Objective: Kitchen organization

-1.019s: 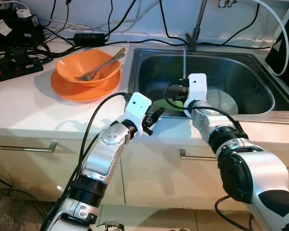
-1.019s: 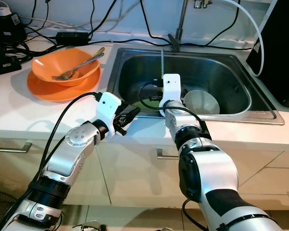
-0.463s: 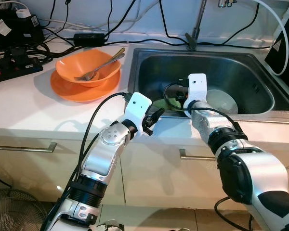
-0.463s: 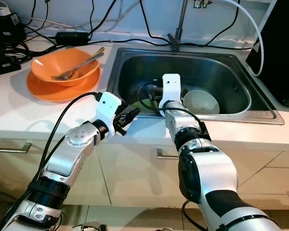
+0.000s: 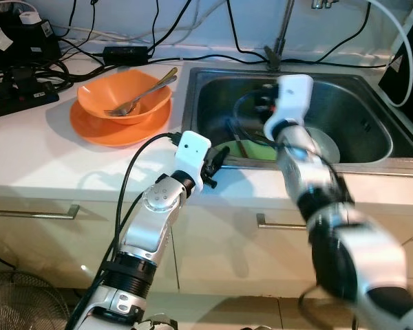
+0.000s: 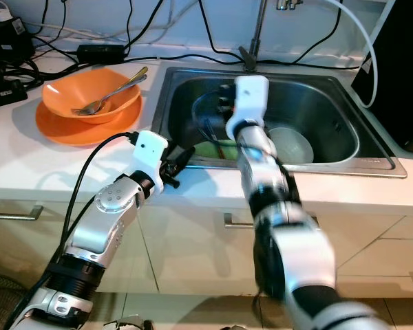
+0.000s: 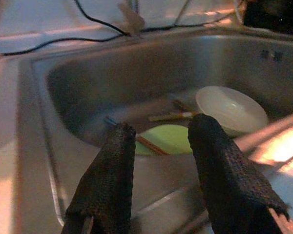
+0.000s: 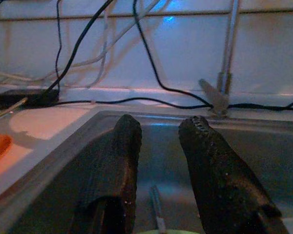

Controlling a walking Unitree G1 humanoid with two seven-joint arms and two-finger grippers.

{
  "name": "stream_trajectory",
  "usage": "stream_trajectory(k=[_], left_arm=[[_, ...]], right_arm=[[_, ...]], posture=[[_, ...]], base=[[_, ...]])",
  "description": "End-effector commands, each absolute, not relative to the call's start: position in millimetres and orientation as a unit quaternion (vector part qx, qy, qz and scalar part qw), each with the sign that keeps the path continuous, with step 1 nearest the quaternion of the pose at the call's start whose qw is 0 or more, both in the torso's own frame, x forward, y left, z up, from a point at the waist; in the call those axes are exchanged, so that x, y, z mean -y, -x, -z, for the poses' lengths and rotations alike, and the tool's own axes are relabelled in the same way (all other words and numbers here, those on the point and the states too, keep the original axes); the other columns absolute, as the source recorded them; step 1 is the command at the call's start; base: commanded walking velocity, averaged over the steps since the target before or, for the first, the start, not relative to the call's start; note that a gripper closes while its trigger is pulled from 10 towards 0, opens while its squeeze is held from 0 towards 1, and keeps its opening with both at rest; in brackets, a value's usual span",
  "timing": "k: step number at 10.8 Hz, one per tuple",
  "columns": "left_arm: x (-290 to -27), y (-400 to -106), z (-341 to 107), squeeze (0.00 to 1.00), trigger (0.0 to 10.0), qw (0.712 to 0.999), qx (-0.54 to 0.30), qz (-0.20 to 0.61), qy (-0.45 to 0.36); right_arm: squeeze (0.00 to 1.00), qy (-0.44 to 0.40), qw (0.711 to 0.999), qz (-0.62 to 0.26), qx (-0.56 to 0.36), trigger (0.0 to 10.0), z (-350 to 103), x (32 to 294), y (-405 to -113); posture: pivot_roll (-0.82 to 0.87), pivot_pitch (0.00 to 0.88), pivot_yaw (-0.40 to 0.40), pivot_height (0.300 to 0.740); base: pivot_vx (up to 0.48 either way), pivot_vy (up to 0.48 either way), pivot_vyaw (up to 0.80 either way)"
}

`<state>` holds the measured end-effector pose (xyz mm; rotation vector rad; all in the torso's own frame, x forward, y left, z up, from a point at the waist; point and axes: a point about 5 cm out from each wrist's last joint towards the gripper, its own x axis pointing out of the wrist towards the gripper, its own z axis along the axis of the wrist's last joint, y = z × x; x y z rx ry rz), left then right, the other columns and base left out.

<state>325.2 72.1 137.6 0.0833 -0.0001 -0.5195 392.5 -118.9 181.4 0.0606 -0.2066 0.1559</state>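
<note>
Centrally, a stainless sink is set into the white counter; on its floor lie a green plate, a chopstick lying across it, and a pale bowl toward the robot's right. The right gripper hangs above the basin, blurred in the head views, its fingers spread with nothing between them, pointing toward the back wall and the faucet. The left gripper hovers over the sink's near-left rim, fingers likewise parted and empty, aimed forward toward the green plate. Open basin floor remains along the left wall and toward the rear. On the counter to the left, close beside the sink edge, an orange bowl sits on an orange plate with a fork resting in it. Black cables and a power strip crowd the counter's back edge. Drawer handles line the cabinet front below.
</note>
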Motion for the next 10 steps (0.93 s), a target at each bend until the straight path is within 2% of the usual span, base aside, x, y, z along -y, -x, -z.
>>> stream_trajectory(k=[1, 6, 10], left_arm=[[-78, -326, -132, 0.00, 10.0, 0.973, 0.003, 0.230, -0.036], [-99, -330, -140, 0.00, 10.0, 0.984, 0.064, 0.161, -0.033], [-111, -341, -170, 0.00, 10.0, 0.983, 0.137, 0.118, -0.042]], right_arm=[[0.00, -0.045, 0.985, -0.083, 0.143, 10.0, -185, 120, -385], [0.00, -0.039, 0.976, -0.125, 0.172, 10.0, -148, 104, -336], [0.00, -0.027, 0.982, -0.112, 0.149, 10.0, -135, 110, -333]], posture=[[0.09, 0.000, -0.010, 0.740], [0.07, 0.000, 0.000, 0.740], [0.08, 0.000, -0.003, 0.740]], base=[[0.000, 0.000, 0.00], [0.000, 0.000, 0.00], [0.000, 0.000, 0.00]])
